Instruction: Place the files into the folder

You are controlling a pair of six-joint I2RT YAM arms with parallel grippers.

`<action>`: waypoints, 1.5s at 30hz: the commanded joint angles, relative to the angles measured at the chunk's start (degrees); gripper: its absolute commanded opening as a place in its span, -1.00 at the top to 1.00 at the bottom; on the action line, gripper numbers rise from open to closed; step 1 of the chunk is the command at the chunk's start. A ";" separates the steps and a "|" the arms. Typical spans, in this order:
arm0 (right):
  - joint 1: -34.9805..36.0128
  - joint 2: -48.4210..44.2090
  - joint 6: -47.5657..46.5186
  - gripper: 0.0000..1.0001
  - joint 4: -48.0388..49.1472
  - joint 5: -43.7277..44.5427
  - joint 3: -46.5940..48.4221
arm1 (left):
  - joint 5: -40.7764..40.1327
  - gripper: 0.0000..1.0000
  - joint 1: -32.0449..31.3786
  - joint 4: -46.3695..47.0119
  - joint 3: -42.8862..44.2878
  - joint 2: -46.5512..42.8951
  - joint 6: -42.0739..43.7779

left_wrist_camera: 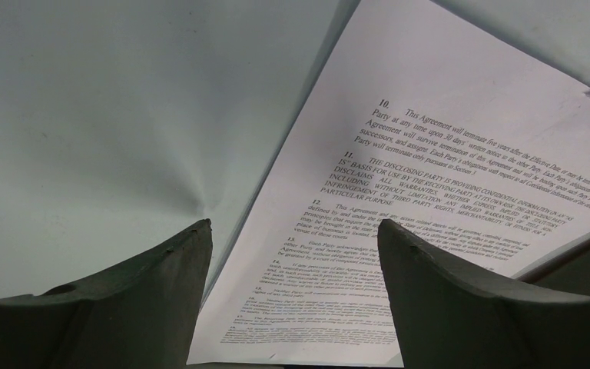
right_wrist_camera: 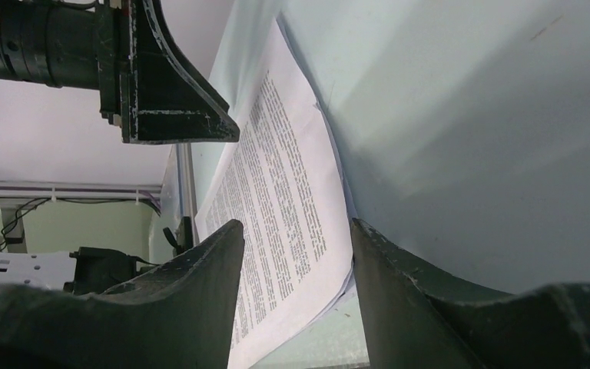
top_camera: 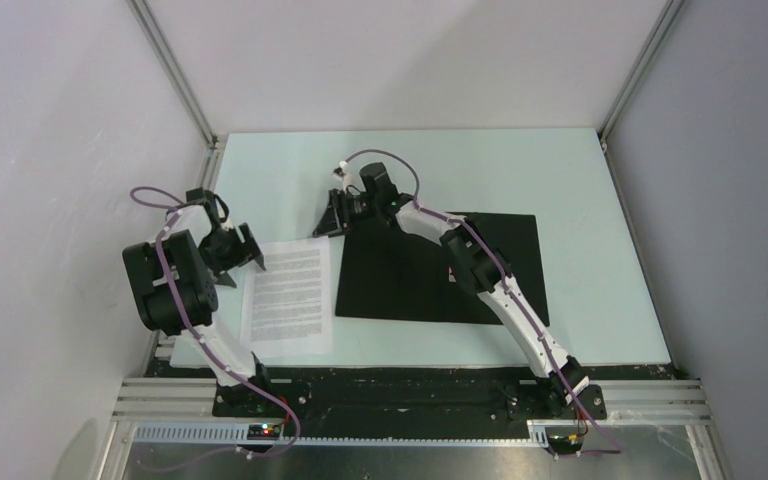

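The folder (top_camera: 430,285) lies open and flat in the middle of the table, its black inside facing up. The files (top_camera: 288,298), a stack of white sheets with dense black print, lie just left of it. My left gripper (top_camera: 235,250) hovers open over the stack's far left corner; in the left wrist view the files (left_wrist_camera: 430,177) lie below the left gripper (left_wrist_camera: 293,227), their left edge running between the fingers. My right gripper (top_camera: 338,215) sits at the folder's far left corner, beside the stack's far right corner. The right gripper (right_wrist_camera: 296,224) is open, with the files (right_wrist_camera: 284,200) beyond its fingers.
The pale table (top_camera: 580,180) is enclosed by white walls and aluminium posts (top_camera: 175,75) at the back corners. The right forearm (top_camera: 480,270) stretches diagonally over the folder. In the right wrist view the left gripper's finger (right_wrist_camera: 169,84) hangs at top left.
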 commanded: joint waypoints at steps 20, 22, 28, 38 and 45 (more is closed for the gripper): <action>3.23 -4.37 3.69 0.18 2.52 -4.55 -4.66 | 0.98 -0.68 0.69 0.27 0.74 0.11 -0.38; 3.71 -4.49 3.88 0.22 2.50 -4.25 -4.70 | 1.06 -0.68 0.68 0.25 0.50 0.14 -0.45; 4.38 -5.96 0.49 0.79 -2.40 -0.79 -3.66 | 0.91 -0.68 0.69 0.27 0.53 0.07 -0.68; 1.05 -15.04 -10.25 1.00 -7.80 -1.12 -1.61 | -0.30 -0.99 0.74 -0.44 1.63 -14.38 -1.18; -3.16 -24.91 -13.91 1.00 -12.03 -2.30 -2.04 | 2.31 -0.99 -0.73 -0.40 0.03 -25.52 -1.55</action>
